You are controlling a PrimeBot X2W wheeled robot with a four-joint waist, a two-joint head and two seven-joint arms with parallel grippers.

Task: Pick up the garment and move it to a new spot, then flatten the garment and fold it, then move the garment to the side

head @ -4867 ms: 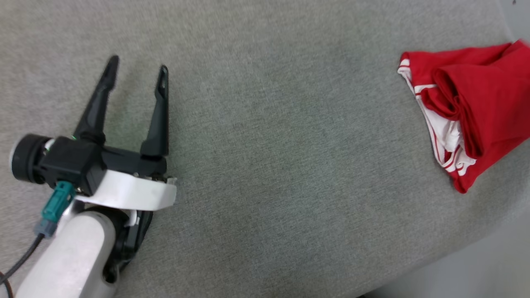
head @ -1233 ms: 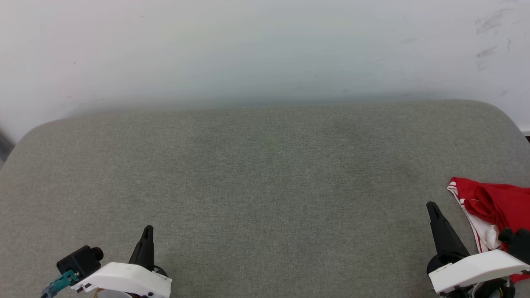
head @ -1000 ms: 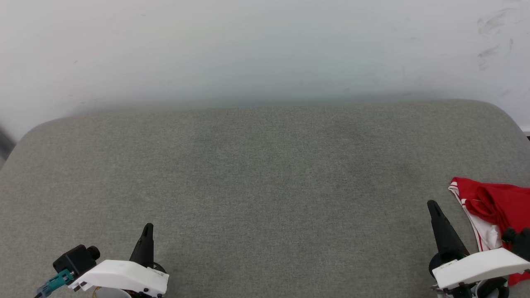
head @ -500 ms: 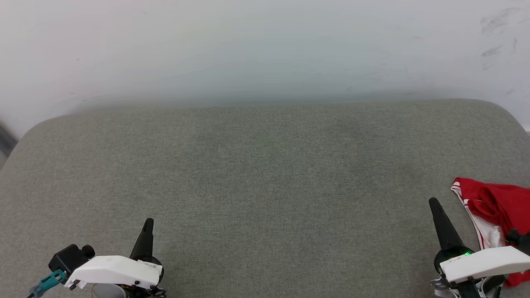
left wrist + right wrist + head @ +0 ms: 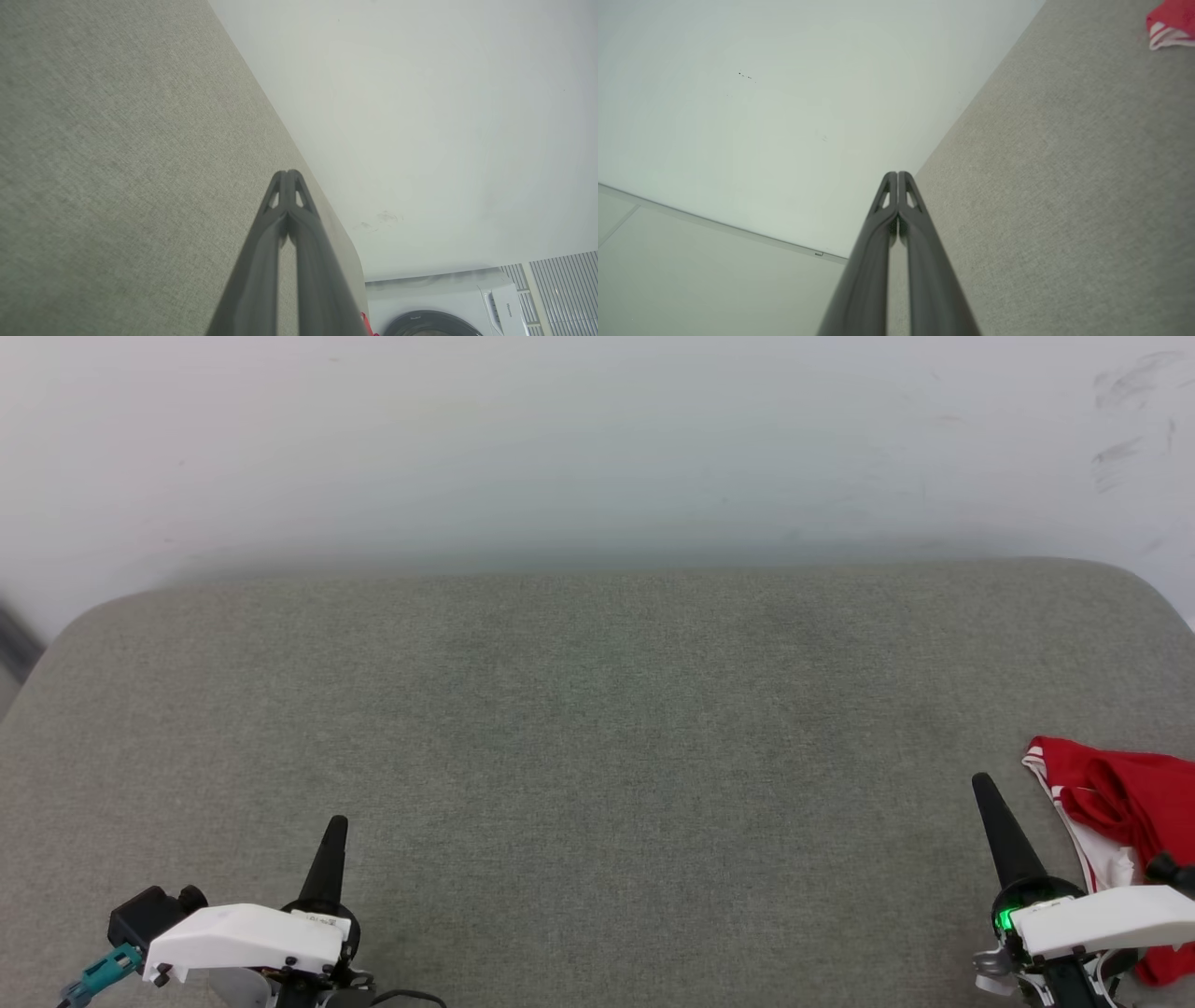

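A counter (image 5: 597,728) covered in grey fabric, with rounded corners, is carrying everything. A pale wall (image 5: 597,448) is rising right behind its far edge, showing a few dark scuffs toward the right. In the left wrist view a white washing machine (image 5: 444,308) with a dark round door is standing beyond a corner of the counter, beside a slatted panel (image 5: 565,289).

The left pincer (image 5: 336,831) is sitting at the near edge toward the left corner, its fingers pressed together and gripping nothing, pointing at the far edge. The right pincer (image 5: 982,786) is sitting at the near edge toward the right corner, likewise clenched tight on nothing. A green light (image 5: 1006,920) is glowing on its wrist.

The garment (image 5: 1130,793) is lying folded by the right edge, near the near right corner, red with white striped trim showing. It is resting just beside the right pincer, on its outer side and apart from the fingers. The white wrist housing (image 5: 1102,919) is covering the garment's lower part in the head view. The garment is lying well apart from the left pincer, with bare grey fabric stretching between them.
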